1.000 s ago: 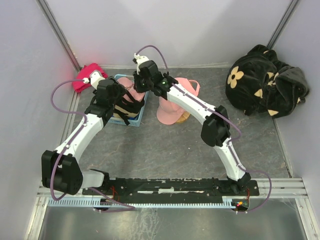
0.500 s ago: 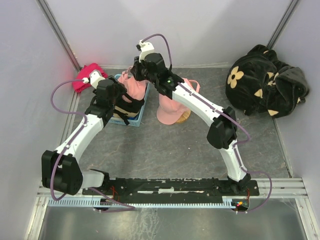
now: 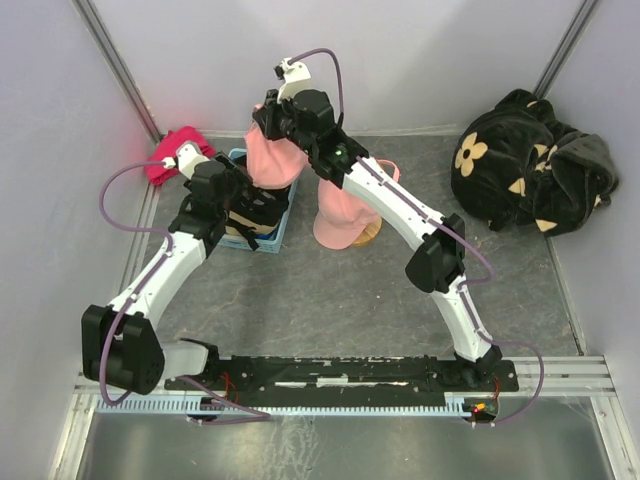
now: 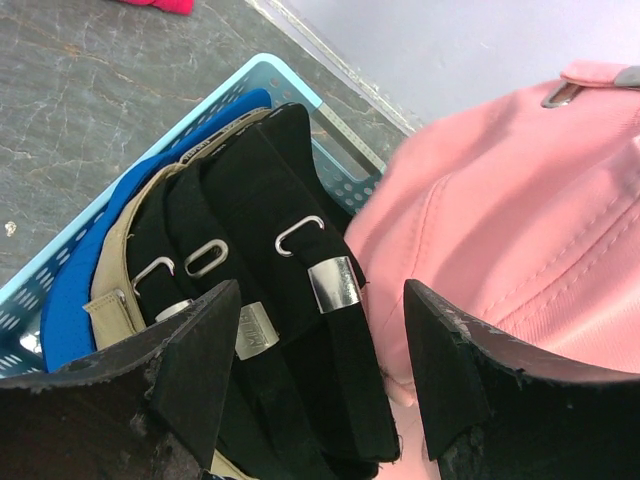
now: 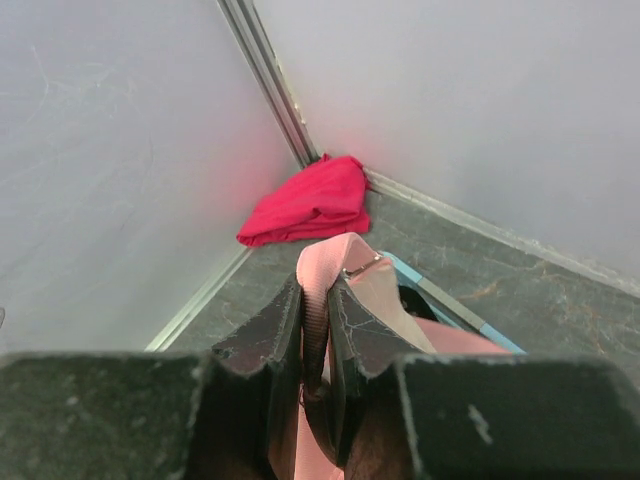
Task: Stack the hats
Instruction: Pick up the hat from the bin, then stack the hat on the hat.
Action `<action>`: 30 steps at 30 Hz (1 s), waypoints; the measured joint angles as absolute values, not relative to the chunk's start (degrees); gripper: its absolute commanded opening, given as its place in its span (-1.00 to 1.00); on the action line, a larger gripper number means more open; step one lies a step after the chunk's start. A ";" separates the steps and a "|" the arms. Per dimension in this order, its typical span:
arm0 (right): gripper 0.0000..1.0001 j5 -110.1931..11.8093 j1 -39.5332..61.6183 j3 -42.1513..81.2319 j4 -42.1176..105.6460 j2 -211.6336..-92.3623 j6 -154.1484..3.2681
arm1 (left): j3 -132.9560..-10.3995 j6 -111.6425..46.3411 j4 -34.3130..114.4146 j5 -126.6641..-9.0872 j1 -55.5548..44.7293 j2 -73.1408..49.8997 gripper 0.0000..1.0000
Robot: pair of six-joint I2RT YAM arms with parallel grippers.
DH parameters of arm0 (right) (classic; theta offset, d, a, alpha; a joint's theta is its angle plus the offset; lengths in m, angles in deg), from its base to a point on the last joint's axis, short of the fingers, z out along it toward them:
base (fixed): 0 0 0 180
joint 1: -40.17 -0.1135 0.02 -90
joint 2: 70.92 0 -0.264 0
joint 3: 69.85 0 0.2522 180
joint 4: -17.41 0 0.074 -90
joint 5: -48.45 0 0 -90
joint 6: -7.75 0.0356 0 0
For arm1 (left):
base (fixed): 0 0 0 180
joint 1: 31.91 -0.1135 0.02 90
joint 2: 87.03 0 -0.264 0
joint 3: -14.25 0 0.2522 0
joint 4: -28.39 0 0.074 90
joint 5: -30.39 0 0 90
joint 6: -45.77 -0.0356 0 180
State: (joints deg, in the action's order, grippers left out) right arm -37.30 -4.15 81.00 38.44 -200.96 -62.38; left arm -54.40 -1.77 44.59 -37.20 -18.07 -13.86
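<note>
The right gripper [image 5: 315, 310] has its fingers clamped tight on the back strap of a soft pink cotton baseball cap [image 3: 272, 158], which hangs in the air just above the far end of a pale blue perforated plastic basket [image 4: 60, 275]. Inside the basket, packed on edge, sit black fabric caps [image 4: 265, 190] with metal strap buckles, a tan cap [image 4: 108, 290] beside them, and a bright blue cap [image 4: 75, 310] against the basket's wall. The left gripper [image 4: 318, 310] hovers over the basket, its fingers spread wide apart and holding nothing. A second pink cap [image 3: 338, 225] lies just right of the basket. A crumpled red cloth [image 5: 305, 200] lies beyond the basket's left corner, and a black plush bundle with beige flowers [image 3: 530, 160] sits well to the basket's right.
</note>
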 measured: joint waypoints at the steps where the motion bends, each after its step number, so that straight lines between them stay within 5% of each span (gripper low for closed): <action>1: -0.59 -37.50 -3.97 81.55 38.46 -201.11 -62.38 | -54.40 -1.77 44.59 -37.18 -18.07 -14.01 0.46; 21: -0.60 -41.52 -3.66 93.88 33.85 -203.97 -61.28 | -53.42 -0.46 42.91 -34.86 -18.07 -18.82 0.46; 30: -0.61 -38.92 -9.59 74.77 28.60 -194.97 -61.50 | -49.77 1.70 43.00 -28.04 -18.07 -28.05 0.46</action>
State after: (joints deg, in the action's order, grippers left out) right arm -38.92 -9.59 74.77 28.60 -194.97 -61.50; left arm -49.77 1.70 43.00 -28.04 -18.07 -28.05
